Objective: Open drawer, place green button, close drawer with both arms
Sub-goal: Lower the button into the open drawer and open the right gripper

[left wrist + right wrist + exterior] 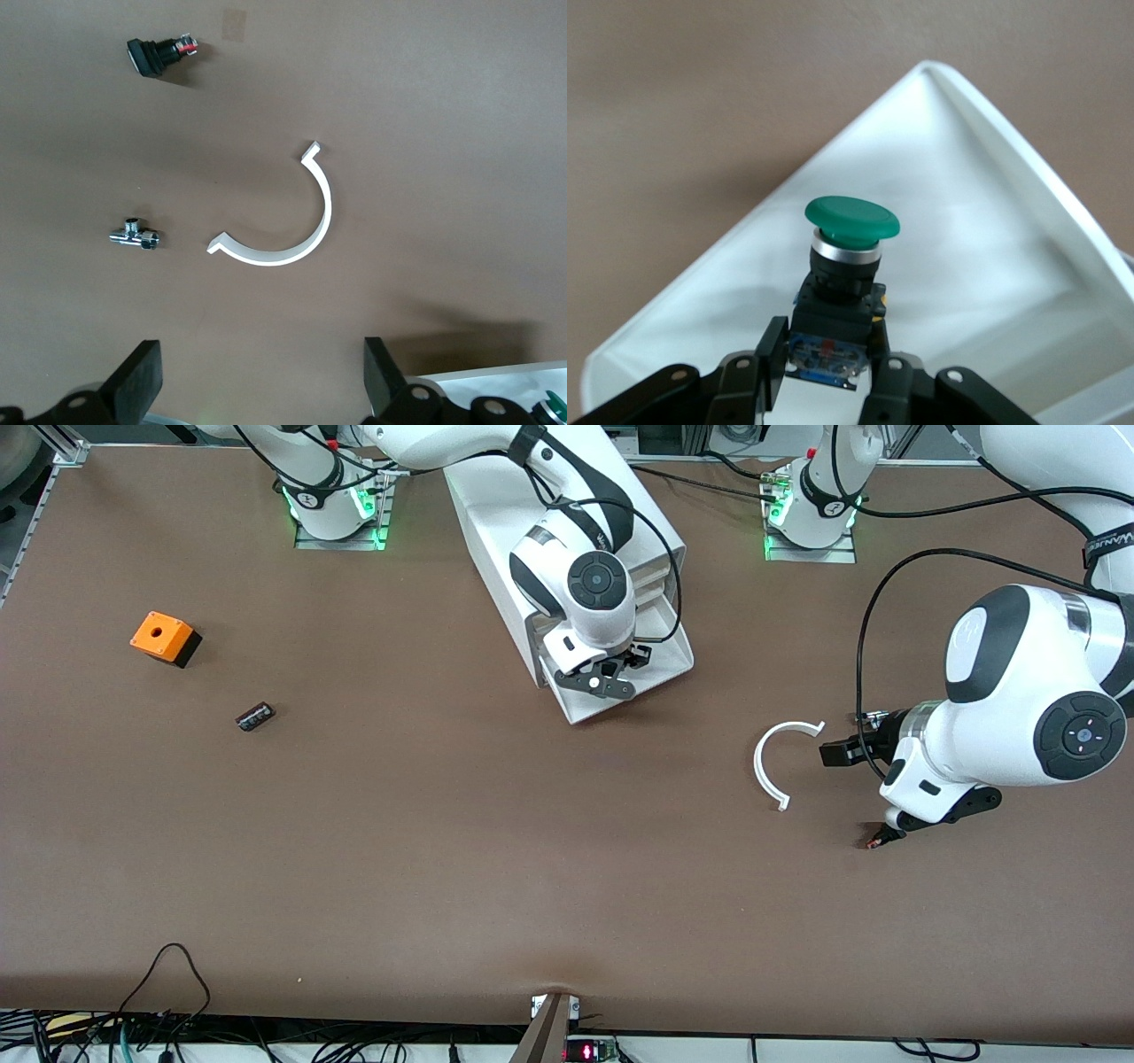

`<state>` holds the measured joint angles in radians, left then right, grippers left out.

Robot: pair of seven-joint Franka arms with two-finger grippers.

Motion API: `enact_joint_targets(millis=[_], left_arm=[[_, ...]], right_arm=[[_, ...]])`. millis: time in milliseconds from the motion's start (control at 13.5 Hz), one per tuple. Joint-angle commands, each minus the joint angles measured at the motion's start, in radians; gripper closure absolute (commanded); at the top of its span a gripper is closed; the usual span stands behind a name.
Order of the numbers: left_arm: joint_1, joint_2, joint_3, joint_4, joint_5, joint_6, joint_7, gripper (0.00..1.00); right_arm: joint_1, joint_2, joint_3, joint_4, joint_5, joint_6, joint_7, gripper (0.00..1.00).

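My left gripper [855, 751] hangs high over the table toward the left arm's end, a little nearer the front-camera edge than the drawer. Its fingers [137, 376] are spread wide and grasp nothing. Just beside it on the tabletop lies a white C-shaped clip [780, 757] — flat, untouched. My left wrist view also shows a small metal fitting [135, 235] and a black stubby part with a red band [159, 53] lying well apart from the clip.

Toward the right arm's end, a dark stubby cylinder [255, 716] lies on the table, and farther from the front camera an orange box with a hole [164, 638] sits near that end's edge.

Farther in, at mid-table, the white drawer [660, 664] stands pulled open from its cabinet [496, 522]. My right gripper [611, 677] is over the open tray, clenched on the button [846, 257] — black body pinched between the fingers [772, 350], green cap up.
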<state>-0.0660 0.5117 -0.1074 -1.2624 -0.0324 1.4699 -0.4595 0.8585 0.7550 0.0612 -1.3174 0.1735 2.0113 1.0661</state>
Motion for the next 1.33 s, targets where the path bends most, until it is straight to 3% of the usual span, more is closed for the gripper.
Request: enact_joint_targets(millis=[0, 74, 148, 222, 296, 370, 591, 813, 1035, 1257], left_arm=[[0.017, -0.033, -0.005, -0.043, -0.023, 0.012, 0.022, 0.00], [0.017, -0.032, -0.006, -0.041, -0.024, 0.012, 0.022, 0.00], [0.017, -0.033, -0.005, -0.041, -0.026, 0.012, 0.024, 0.00], [0.017, -0.033, -0.005, -0.043, -0.026, 0.012, 0.024, 0.00], [0.017, -0.032, -0.005, -0.041, -0.026, 0.012, 0.022, 0.00], [0.015, -0.032, -0.005, -0.041, -0.026, 0.012, 0.022, 0.00], [-0.012, -0.025, -0.006, -0.041, -0.024, 0.030, -0.001, 0.00], [-0.046, 0.017, -0.015, -0.058, -0.035, 0.122, -0.085, 0.00], [-0.086, 0.030, -0.026, -0.199, -0.041, 0.333, -0.171, 0.00], [-0.165, 0.040, -0.028, -0.323, -0.063, 0.509, -0.329, 0.00]], right_arm=[[0.014, -0.006, -0.009, -0.032, -0.012, -0.026, 0.028, 1.00], [0.014, -0.008, -0.009, -0.031, -0.006, -0.040, 0.031, 1.00], [0.010, -0.011, -0.009, -0.029, -0.002, -0.045, 0.029, 0.93], [0.008, -0.012, -0.009, -0.029, -0.003, -0.046, 0.029, 0.69], [0.010, -0.014, -0.011, -0.025, -0.003, -0.046, 0.032, 0.33], [0.011, -0.017, -0.011, -0.023, -0.009, -0.046, 0.032, 0.04], [-0.009, -0.051, -0.033, 0.004, -0.014, -0.046, 0.022, 0.00], [-0.045, -0.072, -0.109, 0.096, -0.011, -0.136, -0.081, 0.00], [-0.139, -0.126, -0.178, 0.158, 0.000, -0.307, -0.363, 0.00], [-0.275, -0.218, -0.179, 0.149, 0.012, -0.368, -0.626, 0.00]])
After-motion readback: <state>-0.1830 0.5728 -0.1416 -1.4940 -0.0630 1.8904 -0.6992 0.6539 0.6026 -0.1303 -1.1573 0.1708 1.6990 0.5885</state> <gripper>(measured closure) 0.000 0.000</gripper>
